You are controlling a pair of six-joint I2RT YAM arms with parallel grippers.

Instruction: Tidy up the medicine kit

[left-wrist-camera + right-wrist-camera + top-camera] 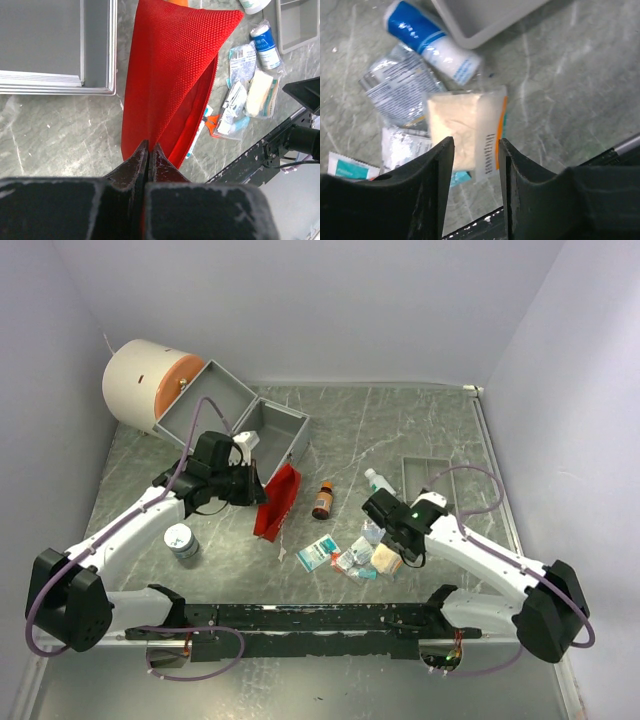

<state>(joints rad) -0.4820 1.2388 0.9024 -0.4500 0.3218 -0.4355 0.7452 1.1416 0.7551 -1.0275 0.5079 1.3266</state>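
Marbled table (420, 430): limp red pouch (170, 65) is pinched edgewise by the left gripper (150, 148). A light sachet (462, 122) is straddled from above by the spread right gripper (476, 144).

Grey marbled table (400, 430). Mid-table stands a brown bottle (322, 500). Behind it to the left: open grey case (230, 420), white drum (140, 385). To its right: white bottle (378, 481), divided tray (425, 475). Before it, a clutter of sachets (350, 558); far left, a round white jar (181, 541).

Soft even light, right pincer (475, 145) seemingly out-of-focus
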